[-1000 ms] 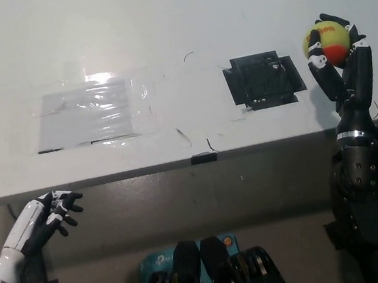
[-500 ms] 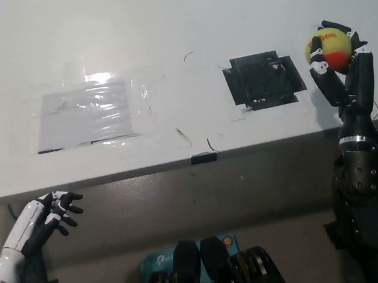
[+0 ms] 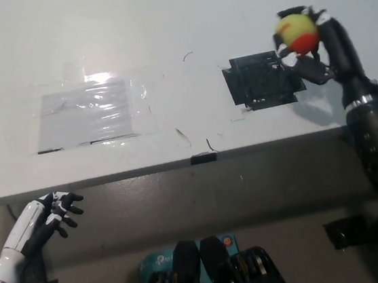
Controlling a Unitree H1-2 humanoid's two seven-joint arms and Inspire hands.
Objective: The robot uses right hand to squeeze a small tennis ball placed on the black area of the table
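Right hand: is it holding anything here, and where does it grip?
The right hand holds the tennis ball, its fingers wrapped around the ball's right and under sides. The left hand holds nothing.

Bright overhead light is washing the white table [image 3: 162, 21] to an even pale grey. Glare is flaring on the clear film [image 3: 93, 111], strongest at its upper edge. The right hand [image 3: 312, 49] and ball [image 3: 295, 32] are casting a soft shadow on the table just below them. Below the table edge the scene is falling dim. Focus is looking slightly soft throughout.
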